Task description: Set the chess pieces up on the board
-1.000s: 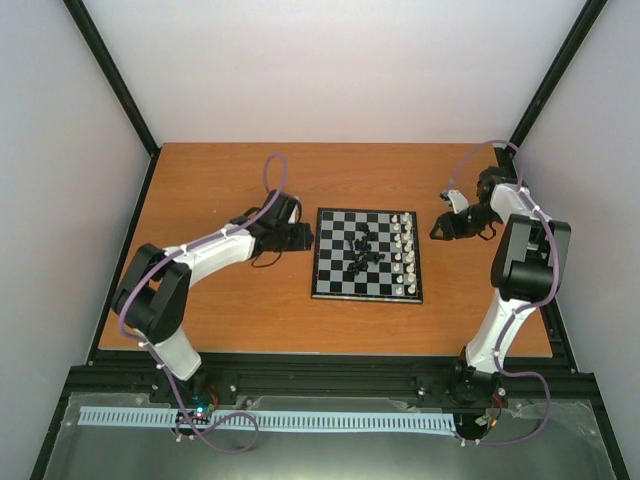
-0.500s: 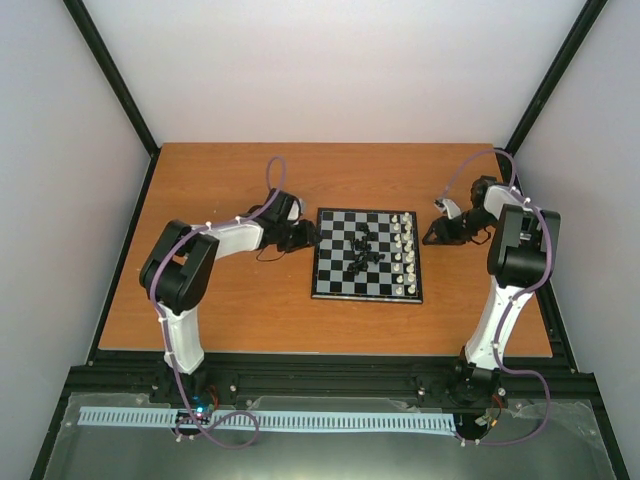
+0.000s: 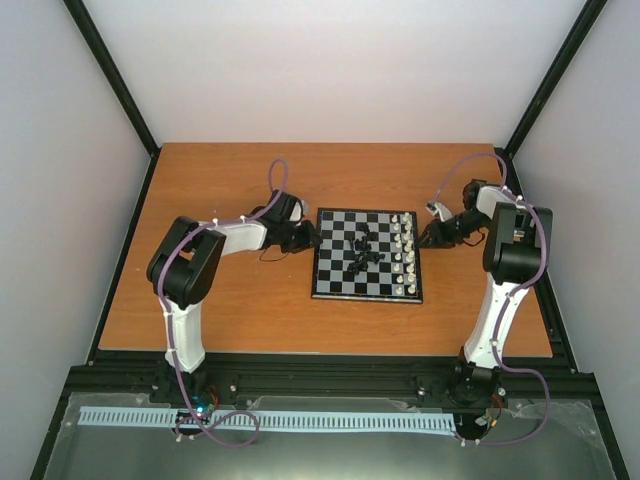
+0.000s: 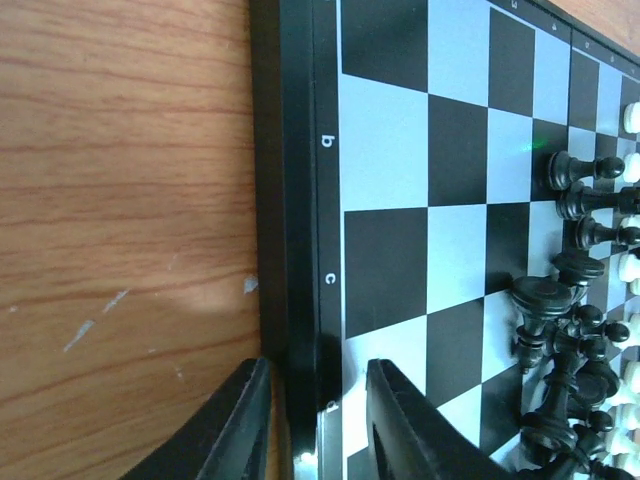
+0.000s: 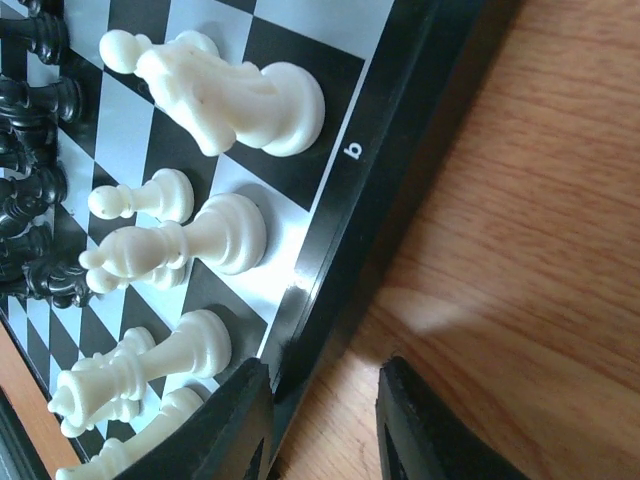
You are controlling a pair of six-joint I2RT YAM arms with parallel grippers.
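I see L gripper (image 4: 315,375) & R gripper (image 5: 325,370) part-open, astride board (image 3: 335,272) left/right rims -- black pieces (image 3: 360,252) heaped mid-board, between them.

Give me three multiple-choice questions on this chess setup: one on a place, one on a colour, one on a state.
1. Where do the white pieces stand? A. along the right side of the board B. along its left side C. off the board
2. What colour are the bunched pieces mid-board? A. white B. black C. red
3. How is the left gripper? A. clamped on a pawn B. open, astride the board's left rim C. raised above the centre
Answers: 1 A, the top view shows them lining the right edge; 2 B, they look black against the squares; 3 B, its wrist view shows the rim inside the open gap.
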